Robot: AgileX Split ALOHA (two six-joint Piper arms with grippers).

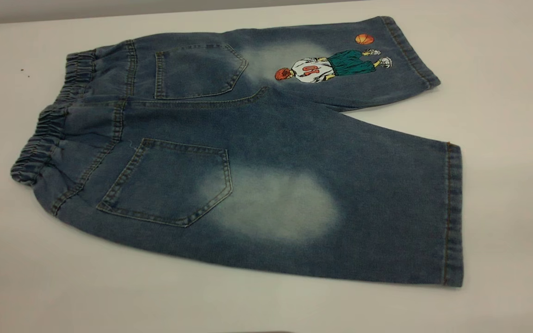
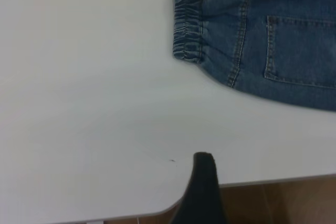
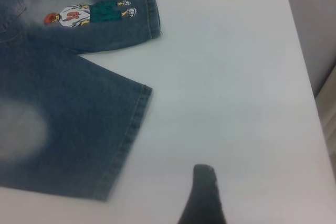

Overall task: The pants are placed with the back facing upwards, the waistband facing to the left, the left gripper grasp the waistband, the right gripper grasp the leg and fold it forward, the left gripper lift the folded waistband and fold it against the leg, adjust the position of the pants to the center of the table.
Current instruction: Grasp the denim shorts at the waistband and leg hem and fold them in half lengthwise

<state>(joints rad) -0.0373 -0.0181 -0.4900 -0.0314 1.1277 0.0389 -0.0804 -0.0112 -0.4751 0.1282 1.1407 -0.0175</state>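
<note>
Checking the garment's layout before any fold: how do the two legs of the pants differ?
The near leg is plain with a large faded patch; the far leg carries a basketball-player print and a smaller, fainter patch. The near leg looks bigger in the exterior view. Both lie flat, unfolded, hems pointing right.

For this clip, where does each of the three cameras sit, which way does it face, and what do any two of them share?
Exterior: off the rig, looking down at an angle on the pants spread over the table; no arm shows.
Left wrist: on the left arm near the table's edge, facing the waistband; one dark finger of the left hand shows.
Right wrist: on the right arm, facing the leg hems and the print; one finger of the right hand shows.
Shared: exterior and right wrist both show the print.
</note>
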